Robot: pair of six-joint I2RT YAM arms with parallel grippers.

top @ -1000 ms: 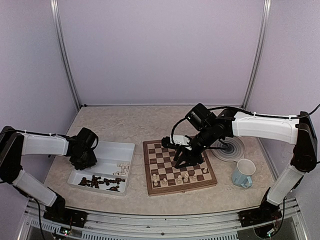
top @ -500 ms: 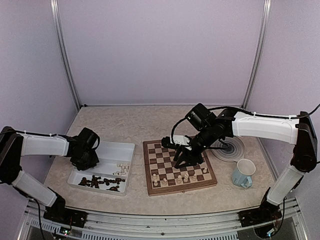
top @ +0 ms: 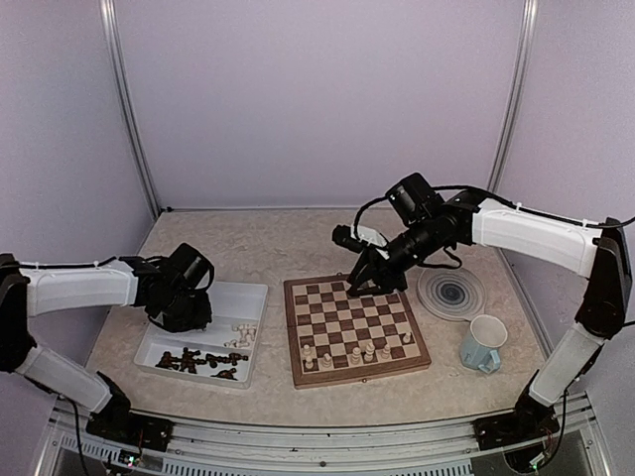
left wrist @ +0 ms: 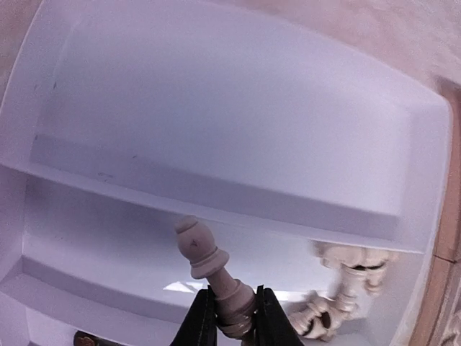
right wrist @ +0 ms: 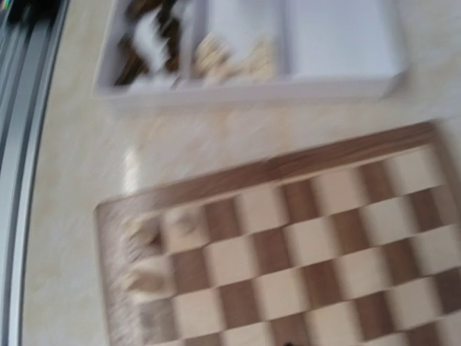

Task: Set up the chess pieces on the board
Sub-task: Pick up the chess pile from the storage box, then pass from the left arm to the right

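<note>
My left gripper (left wrist: 235, 318) is shut on the base of a pale chess piece (left wrist: 207, 261), held above the white tray (left wrist: 216, 108). From above, that gripper (top: 186, 309) hangs over the tray's left half. Loose dark pieces (top: 198, 360) and pale pieces (top: 241, 337) lie in the tray. The board (top: 342, 307) carries several pale pieces (top: 354, 354) in its near rows. My right gripper (top: 365, 285) hovers over the board's far edge, fingers apart with nothing between them. Its wrist view is blurred, showing the board (right wrist: 310, 238) and pale pieces (right wrist: 144, 267).
A round grey-ringed plate (top: 451, 294) lies right of the board, and a pale blue mug (top: 483, 344) stands in front of it. The white tray (top: 253, 290) sits left of the board. Purple walls close in the table on three sides.
My left gripper has closed on a pale piece and shifted slightly right over the tray. My right gripper has risen from the board's middle and moved back to its far edge.
</note>
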